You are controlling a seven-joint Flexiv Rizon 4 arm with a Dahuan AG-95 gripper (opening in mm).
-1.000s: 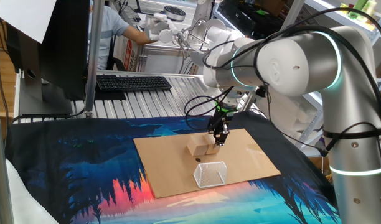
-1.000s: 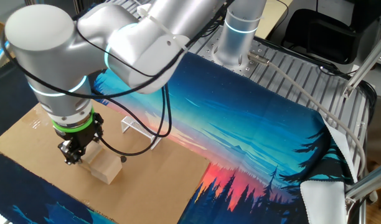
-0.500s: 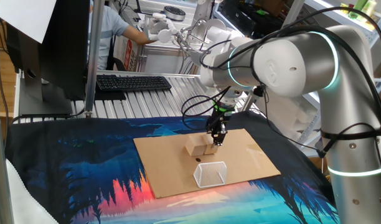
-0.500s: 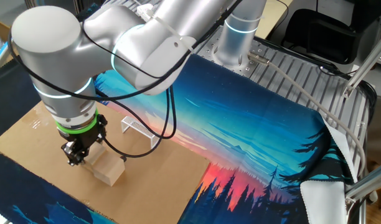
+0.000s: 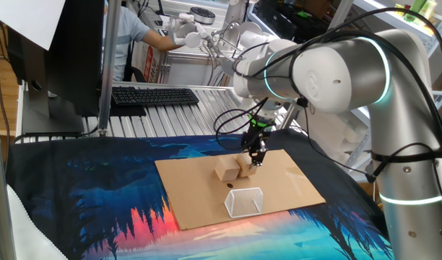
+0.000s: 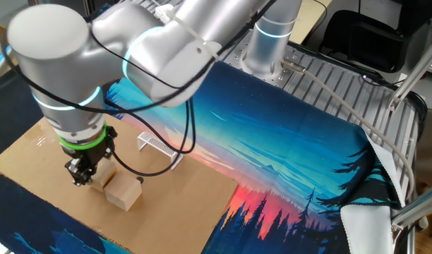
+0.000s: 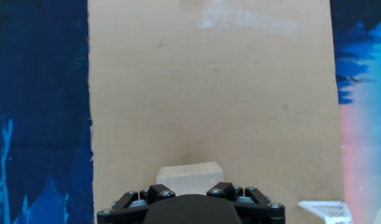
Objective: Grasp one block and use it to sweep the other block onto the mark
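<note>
The gripper (image 5: 256,160) is clamped on a wooden block (image 5: 245,168), its fingers closed against the block's sides, over the cardboard sheet (image 5: 279,180) near its far edge. Since a second ago the gripper has risen slightly and the held block has tilted. The second block (image 5: 225,170) sits touching the held one, on its left in one fixed view. The mark (image 5: 230,185) lies just in front of that block, beside the mesh box (image 5: 244,202).
</note>
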